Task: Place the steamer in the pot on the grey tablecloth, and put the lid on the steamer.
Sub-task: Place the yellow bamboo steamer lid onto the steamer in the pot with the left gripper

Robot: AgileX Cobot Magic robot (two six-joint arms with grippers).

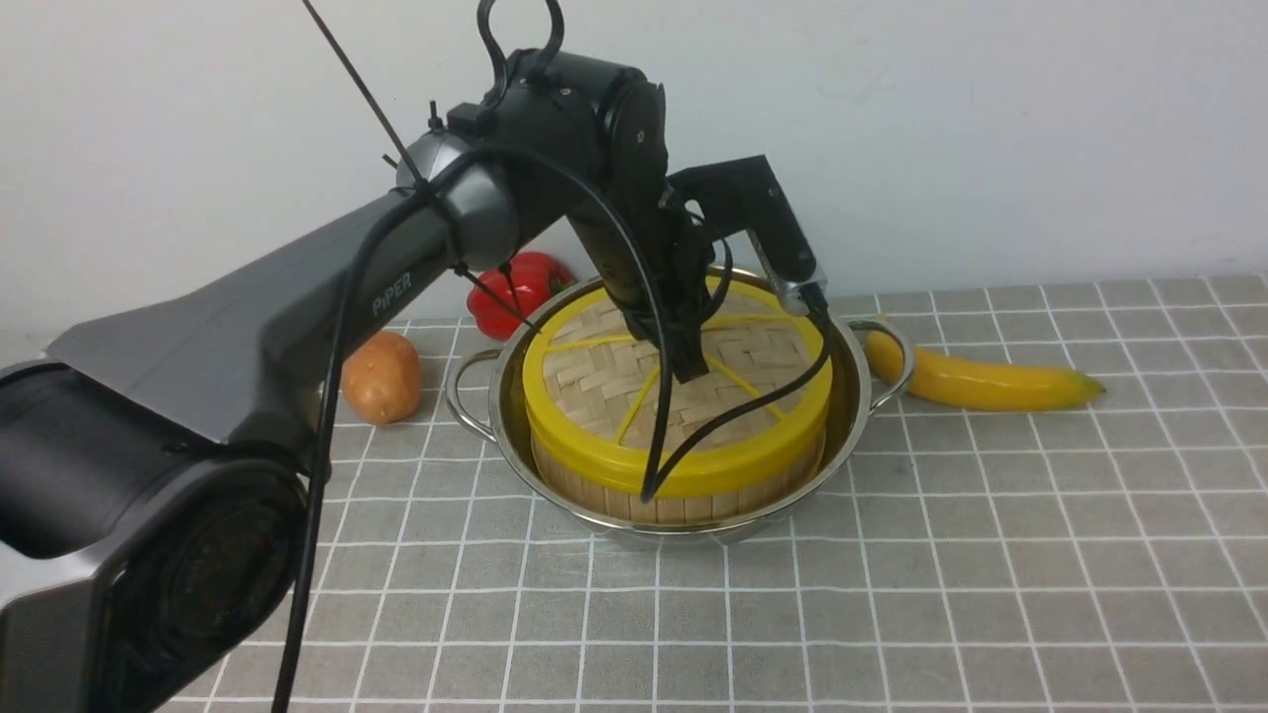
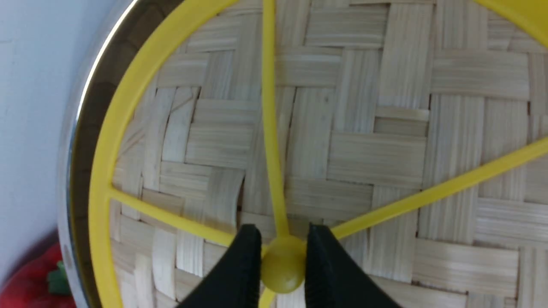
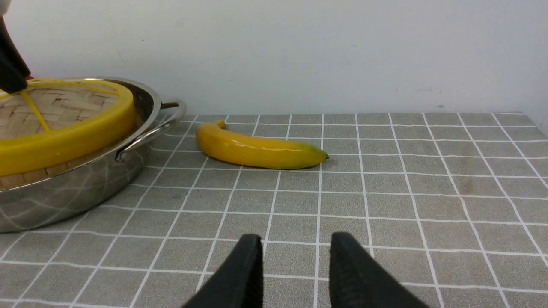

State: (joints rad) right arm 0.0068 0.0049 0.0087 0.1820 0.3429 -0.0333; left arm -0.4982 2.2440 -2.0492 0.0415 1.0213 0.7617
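- The right jaws show only in their own wrist camera: two black tips standing apart with nothing between them, well above bare cloth (image 3: 385, 192). The pot and the banana lie ahead of them.
- The left arm (image 1: 297, 287) fills the near left of the front view. It reaches forward and to the right, and its wrist bends down over the middle of the pot.
- The cloth, grey with a white grid, covers the worktop from the near edge to the wall.
- The pot (image 1: 849, 391) stands on the cloth in mid-scene, with one loop handle out to the left and one to the right.
- The steamer (image 1: 684, 507) sits inside the pot. Its slatted wall shows above the pot's near rim, and its top rises clear of that rim.
- The lid (image 1: 594, 366) lies flat on the steamer, its yellow rim capping the basket all round as far as it shows.
- The left jaws are closed on the lid's hub (image 2: 282, 265), one black tip pressed to each side of the yellow knob where the spokes meet.
- A potato (image 1: 381, 376) lies on the cloth just left of the pot's left handle, apart from it.
- A banana (image 1: 976, 381) lies to the right, one end just beside the right handle; I cannot tell whether they touch.
- A red pepper (image 1: 520, 287) sits behind the pot on the left, partly hidden by the arm.
- A plain pale wall (image 1: 991, 119) closes the back.
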